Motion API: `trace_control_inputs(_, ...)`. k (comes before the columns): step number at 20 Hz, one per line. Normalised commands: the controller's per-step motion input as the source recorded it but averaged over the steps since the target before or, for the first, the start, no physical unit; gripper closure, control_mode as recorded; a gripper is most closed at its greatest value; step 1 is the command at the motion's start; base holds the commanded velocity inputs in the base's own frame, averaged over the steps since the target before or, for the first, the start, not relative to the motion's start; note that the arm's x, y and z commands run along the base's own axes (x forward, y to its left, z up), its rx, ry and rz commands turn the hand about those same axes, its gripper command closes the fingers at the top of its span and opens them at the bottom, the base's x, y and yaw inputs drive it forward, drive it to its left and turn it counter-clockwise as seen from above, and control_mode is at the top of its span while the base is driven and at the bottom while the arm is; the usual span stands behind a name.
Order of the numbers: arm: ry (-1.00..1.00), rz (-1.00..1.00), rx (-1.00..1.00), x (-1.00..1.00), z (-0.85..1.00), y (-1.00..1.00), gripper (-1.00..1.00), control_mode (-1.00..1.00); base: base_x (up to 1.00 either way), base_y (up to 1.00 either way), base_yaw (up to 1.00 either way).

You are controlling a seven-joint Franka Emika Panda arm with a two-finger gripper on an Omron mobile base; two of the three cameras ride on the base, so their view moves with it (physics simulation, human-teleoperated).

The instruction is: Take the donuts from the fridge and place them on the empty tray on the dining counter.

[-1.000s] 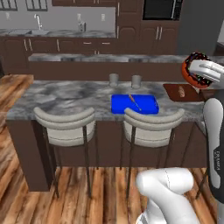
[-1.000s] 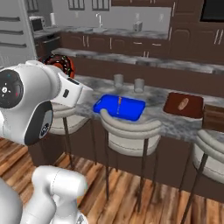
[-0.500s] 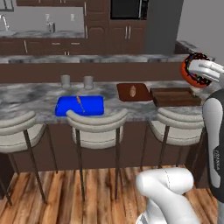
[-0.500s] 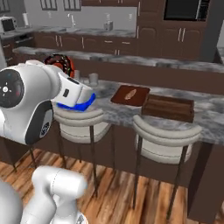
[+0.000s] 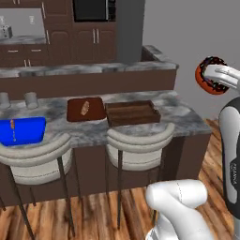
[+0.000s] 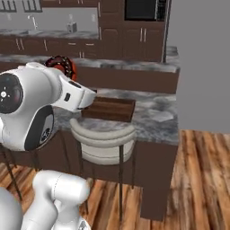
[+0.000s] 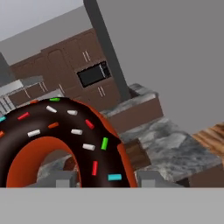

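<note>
**Chocolate donut held aloft; tray lies left of and below the end effector**

The end effector (image 5: 214,77) is seen high at the right of the left base view, part-closed on the chocolate-iced donut (image 7: 57,131); the ring is carried well above the table (image 5: 187,119). The empty wooden tray (image 5: 131,112) rests on the table to the left of and below the end effector, its long axis running left to right, just beside the reddish board (image 5: 85,108) bearing a bread roll (image 5: 85,108). Two stools (image 5: 136,140) stand at the near edge. A reach leftward, forward and downward is judged necessary. The second donut and the fridge cannot be located.
</note>
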Motion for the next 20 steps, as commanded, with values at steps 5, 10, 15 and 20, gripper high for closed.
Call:
trace_control_inputs(5,0.00,0.00,0.00,0.00,0.00,0.00,1.00,1.00,1.00,0.37,-0.01)
trace_control_inputs(10,0.00,0.00,0.00,0.00,0.00,0.00,1.00,1.00,1.00,0.82,0.24)
trace_control_inputs(15,0.00,0.00,0.00,0.00,0.00,0.00,1.00,1.00,1.00,0.20,0.20)
trace_control_inputs(20,0.00,0.00,0.00,0.00,0.00,0.00,1.00,1.00,1.00,-0.11,0.56)
